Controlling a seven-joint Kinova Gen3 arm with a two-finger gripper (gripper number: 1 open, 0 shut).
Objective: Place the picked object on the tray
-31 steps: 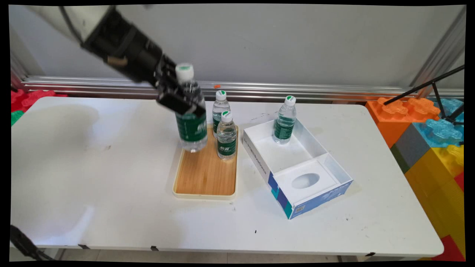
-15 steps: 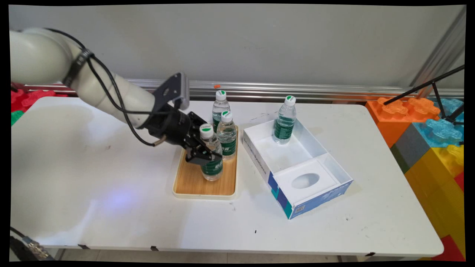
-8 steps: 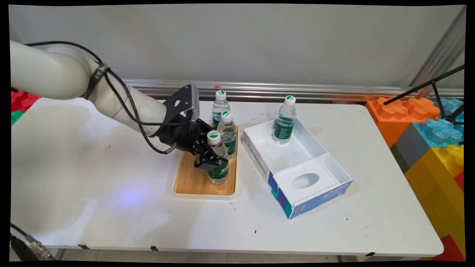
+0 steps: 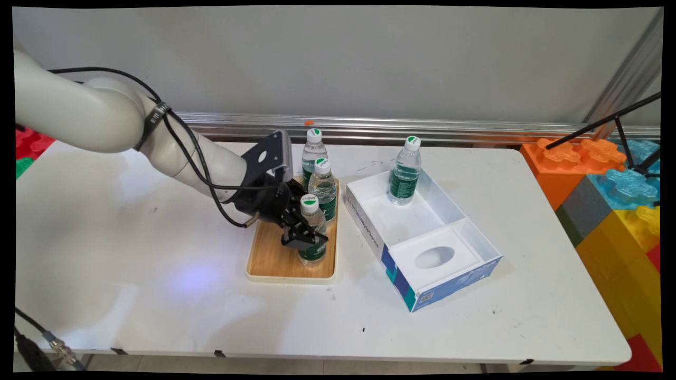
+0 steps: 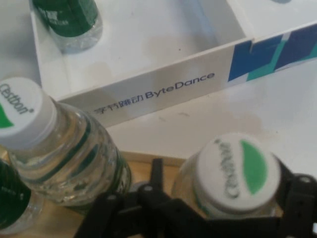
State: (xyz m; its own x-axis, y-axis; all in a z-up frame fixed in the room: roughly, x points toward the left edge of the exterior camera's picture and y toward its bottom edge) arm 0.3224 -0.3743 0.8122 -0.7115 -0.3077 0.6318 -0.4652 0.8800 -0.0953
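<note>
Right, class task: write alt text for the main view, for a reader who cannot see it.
A white robot arm's black gripper releases a water bottle standing on a wooden tray beside two other bottles. To the tray's right lies an open white box with a fourth bottle standing inside, all on a white table.

**Arm low, gripper opening**

The white arm [image 4: 121,132] reached in from the left, bent downward toward the right. Its black gripper [image 4: 309,240] sat low, angled down, fingers [image 4: 296,237] opening around an object. Black cables [image 4: 190,169] hung along the forearm.
</note>
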